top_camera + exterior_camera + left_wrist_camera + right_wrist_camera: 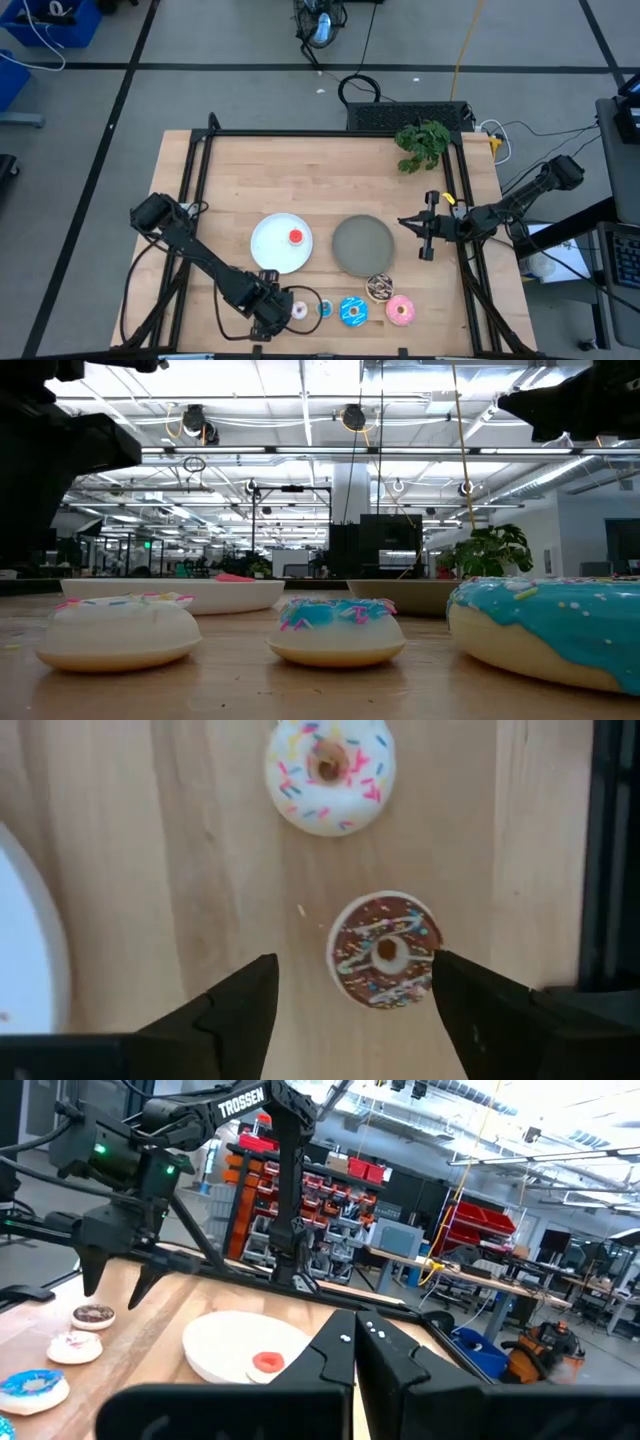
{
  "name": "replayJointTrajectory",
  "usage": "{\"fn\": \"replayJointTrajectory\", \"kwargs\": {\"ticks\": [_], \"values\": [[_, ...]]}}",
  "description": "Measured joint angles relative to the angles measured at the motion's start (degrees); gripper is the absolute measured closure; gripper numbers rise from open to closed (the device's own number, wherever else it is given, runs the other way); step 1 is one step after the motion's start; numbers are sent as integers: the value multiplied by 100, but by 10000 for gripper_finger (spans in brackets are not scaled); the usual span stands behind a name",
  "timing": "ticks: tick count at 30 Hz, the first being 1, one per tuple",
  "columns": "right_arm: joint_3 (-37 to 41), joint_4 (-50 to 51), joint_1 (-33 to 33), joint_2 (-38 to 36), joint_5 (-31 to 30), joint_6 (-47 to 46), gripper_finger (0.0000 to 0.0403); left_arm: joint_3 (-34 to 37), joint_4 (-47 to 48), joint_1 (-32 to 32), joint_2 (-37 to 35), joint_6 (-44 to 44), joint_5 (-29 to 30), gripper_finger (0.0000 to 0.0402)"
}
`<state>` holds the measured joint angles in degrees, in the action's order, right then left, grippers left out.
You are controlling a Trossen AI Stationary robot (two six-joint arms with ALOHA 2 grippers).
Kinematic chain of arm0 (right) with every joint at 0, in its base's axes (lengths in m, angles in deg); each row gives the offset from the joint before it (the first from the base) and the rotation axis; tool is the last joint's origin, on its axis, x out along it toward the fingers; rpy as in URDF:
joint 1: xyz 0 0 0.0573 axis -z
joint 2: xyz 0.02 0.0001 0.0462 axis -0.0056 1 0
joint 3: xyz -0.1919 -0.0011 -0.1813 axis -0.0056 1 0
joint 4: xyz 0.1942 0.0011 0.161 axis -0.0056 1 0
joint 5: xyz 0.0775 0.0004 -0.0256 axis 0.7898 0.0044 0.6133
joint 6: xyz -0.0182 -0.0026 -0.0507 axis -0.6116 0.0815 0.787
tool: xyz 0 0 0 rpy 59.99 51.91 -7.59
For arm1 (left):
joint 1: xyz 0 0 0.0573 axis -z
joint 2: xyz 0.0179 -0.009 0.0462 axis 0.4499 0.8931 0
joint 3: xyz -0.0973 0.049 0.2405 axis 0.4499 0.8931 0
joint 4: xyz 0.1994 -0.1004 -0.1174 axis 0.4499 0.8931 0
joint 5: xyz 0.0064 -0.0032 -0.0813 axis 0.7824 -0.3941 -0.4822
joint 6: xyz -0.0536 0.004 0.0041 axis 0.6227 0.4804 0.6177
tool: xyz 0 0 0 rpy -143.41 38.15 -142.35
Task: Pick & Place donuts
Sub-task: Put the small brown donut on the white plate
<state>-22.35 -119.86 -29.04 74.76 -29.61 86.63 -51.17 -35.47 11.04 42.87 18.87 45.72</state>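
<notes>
A tiny brown donut (385,950) lies flat on the wooden table. My left gripper (355,985) is open, pointing down, with one finger on either side of this donut, which sits nearer one finger. In the high view my left gripper (270,318) hides it. Beyond it a cream donut (330,770) lies flat. Along the near edge lie a small blue donut (325,308), a blue sprinkled donut (353,311), a chocolate sprinkled donut (379,288) and a pink donut (401,310). A red donut (296,237) lies on the white plate (270,250). My right gripper (420,238) is shut, raised at the table's right.
A grey plate (362,245) sits to the right of the white plate, close to the chocolate donut. A green plant (422,143) lies at the far right corner. The black frame rail (610,850) runs close beside my left gripper along the table's near edge.
</notes>
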Motion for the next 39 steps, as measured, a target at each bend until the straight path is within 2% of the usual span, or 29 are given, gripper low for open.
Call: {"fn": "replayJointTrajectory", "kwargs": {"ticks": [15,23,27,34,39], "values": [[0,-3,0,0,2,0,403,0,-59,-16,477,-187,-3,189],[-2,-23,0,0,3,-8,403,0,-72,-55,492,-411,-23,220],[-2,-23,0,0,4,-15,403,0,-179,-57,492,-550,-124,261],[-2,-23,0,0,3,-17,403,0,-217,-73,471,-935,-387,385],[-2,-23,0,2,4,-19,403,0,318,-133,51,-1107,-383,377]]}}
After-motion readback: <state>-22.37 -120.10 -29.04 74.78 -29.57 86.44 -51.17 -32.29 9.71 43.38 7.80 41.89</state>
